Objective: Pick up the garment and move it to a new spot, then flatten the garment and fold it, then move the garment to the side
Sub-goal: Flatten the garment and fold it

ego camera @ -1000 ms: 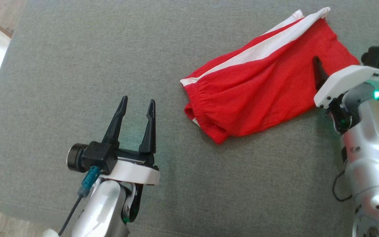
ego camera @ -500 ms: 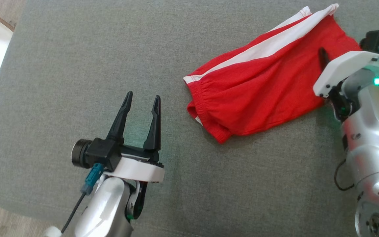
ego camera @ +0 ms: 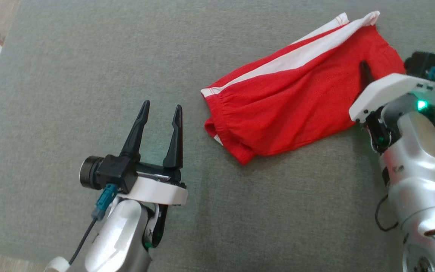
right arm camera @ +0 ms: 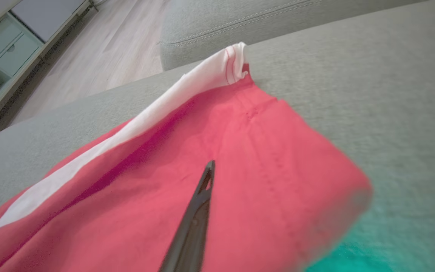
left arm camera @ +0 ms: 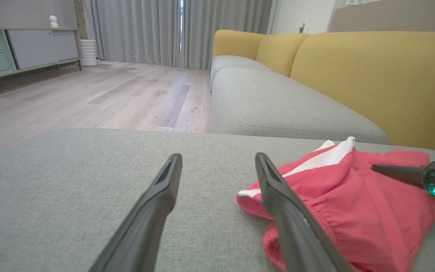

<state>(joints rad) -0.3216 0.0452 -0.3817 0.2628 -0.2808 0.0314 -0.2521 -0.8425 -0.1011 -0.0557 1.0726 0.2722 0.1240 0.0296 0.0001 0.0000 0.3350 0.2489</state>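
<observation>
Right claw (ego camera: 364, 70): closed on the shorts (ego camera: 289, 109) at the leg end. One finger on top of the red cloth, the other hidden beneath, so the grip is judged rather than seen outright.

Left claw (ego camera: 162, 105): spread wide, holding nothing, poised above the cushion (ego camera: 89, 56) toward its near edge, just beside the waistband (ego camera: 223, 113).

Shorts lying slantwise on the right half of the cushion, waistband toward the middle, leg end with the white stripe (ego camera: 289, 62) toward the far right corner. Bunched and doubled over, not flat.

Step in hand, by judgement: the move to a new spot, cloth taken by one end.

Next: pick a bare patch nearer the middle of the cushion and set down there. Then take a second grip at the waistband to pull the cloth taut before any fold. Keep the pinch firm, since thin cloth is likely to slip.
</observation>
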